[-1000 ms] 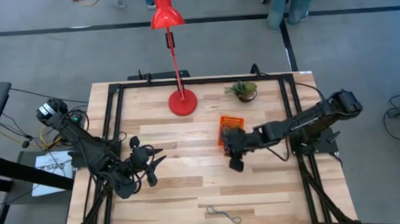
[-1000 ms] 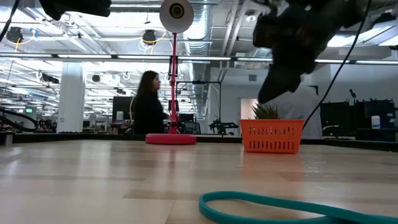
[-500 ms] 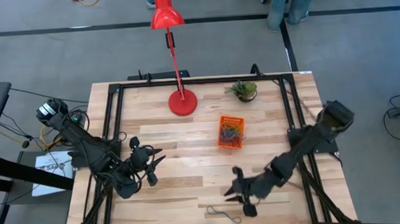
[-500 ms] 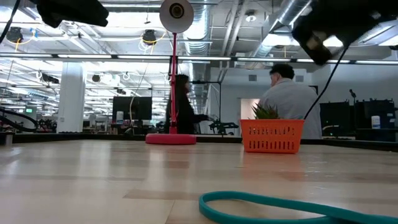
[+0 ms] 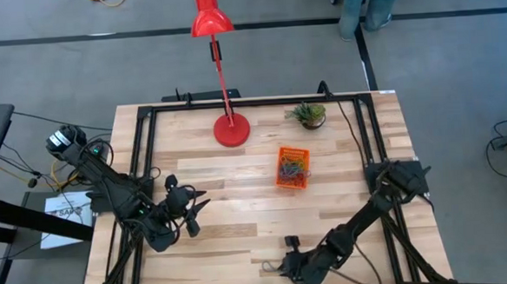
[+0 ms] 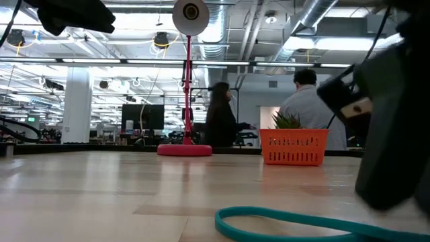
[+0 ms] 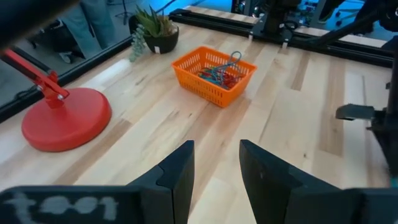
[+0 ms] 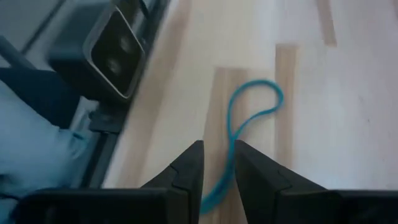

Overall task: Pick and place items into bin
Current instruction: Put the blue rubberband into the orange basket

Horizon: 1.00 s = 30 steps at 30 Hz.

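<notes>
A teal looped band lies flat on the wood near the table's near edge; it also fills the foreground of the low view. My right gripper is low over it, open, with one finger on each side of the band's nearer end; in the high view it hides most of the band. The orange bin stands mid-table with several coloured bands inside. My left gripper waits open near the table's left side.
The red lamp's base and a small potted plant stand toward the far edge. A black frame rail borders the table. A dark boxy device sits at the near edge beside the band. People move in the room beyond.
My right gripper has swung from above the orange bin toward the table's near edge and come down over the teal band. The band has stayed where it was. My left gripper has sunk slightly.
</notes>
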{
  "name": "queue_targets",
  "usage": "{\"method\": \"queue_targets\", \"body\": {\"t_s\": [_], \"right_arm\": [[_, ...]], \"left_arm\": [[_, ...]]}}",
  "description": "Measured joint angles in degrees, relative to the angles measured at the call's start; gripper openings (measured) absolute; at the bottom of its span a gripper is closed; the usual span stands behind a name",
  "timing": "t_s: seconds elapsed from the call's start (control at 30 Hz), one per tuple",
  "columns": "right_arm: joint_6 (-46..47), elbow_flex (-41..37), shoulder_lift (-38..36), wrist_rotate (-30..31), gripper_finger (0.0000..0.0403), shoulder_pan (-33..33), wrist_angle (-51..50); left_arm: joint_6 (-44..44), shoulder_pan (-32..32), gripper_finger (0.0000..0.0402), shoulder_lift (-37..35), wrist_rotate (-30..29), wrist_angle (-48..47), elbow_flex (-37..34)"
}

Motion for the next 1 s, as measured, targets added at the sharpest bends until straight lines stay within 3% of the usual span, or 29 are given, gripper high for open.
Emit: {"method": "queue_targets", "body": {"t_s": [0.47, 0.73, 0.83, 1.0], "right_arm": [[1.4, 4.7, 2.8, 3.2, 0.0080, -0.1, -8.7], [0.9, 4.5, 2.5, 3.6, 0.0008, -0.1, -9.4], [0.8, 4.7, 1.9, 3.2, 0.0010, -0.2, -9.9], [2.0, 5.2, -4.2, 8.5, 0.0005, -0.3, -22.2]], "left_arm": [[1.6, 0.0, 0.0119, 0.0, 0.9, 2.0, 0.0], [2.1, 0.0, 0.0119, 0.0, 0.9, 2.1, 0.0], [2.1, 0.0, 0.0119, 0.0, 0.9, 2.1, 0.0], [2.1, 0.0, 0.0119, 0.0, 0.9, 2.1, 0.0]]}}
